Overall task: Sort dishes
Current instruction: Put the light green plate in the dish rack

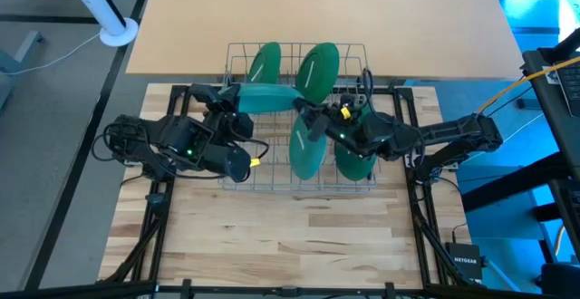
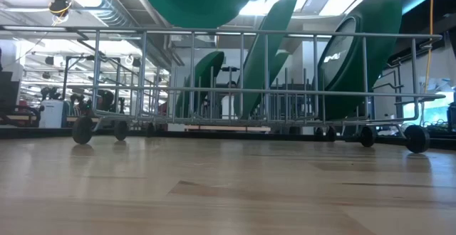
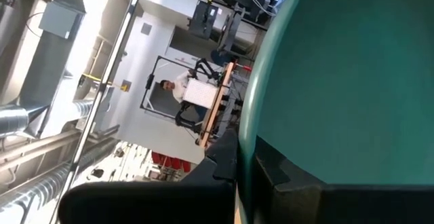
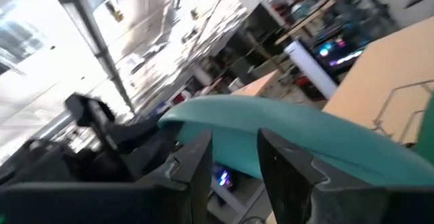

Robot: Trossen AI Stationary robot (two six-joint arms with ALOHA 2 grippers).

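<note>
A teal plate [image 1: 267, 98] is lifted above the wire rack [image 1: 237, 168], steeply tilted between my two grippers; in the low view the plate [image 2: 196, 0] shows over the rack's top rail. My left gripper [image 1: 234, 101] is shut on its left rim. My right gripper [image 1: 304, 118] is open at the plate's right edge [image 4: 285, 119], a finger on either side of that edge. Several dark green plates stand on edge in the rack: two at the far end [image 1: 265, 63] [image 1: 317, 68], two nearer [image 1: 308, 152] [image 1: 355, 161]. My left gripper pinches the plate's rim [image 3: 252, 125] between its two fingers, one finger [image 3: 220, 163] on the outer face and one [image 3: 291, 180] on the inner face, coming level from the table's left. The plate is lifted clear of the rack. Whether my right gripper touches the plate, I cannot tell.
The rack's upright wires and rails [image 2: 235, 35] surround the standing plates. A bare strip of wooden table [image 1: 299, 236] lies near the front edge. A tan board [image 1: 317, 14] lies beyond the rack. A person [image 3: 178, 87] shows far off in the room.
</note>
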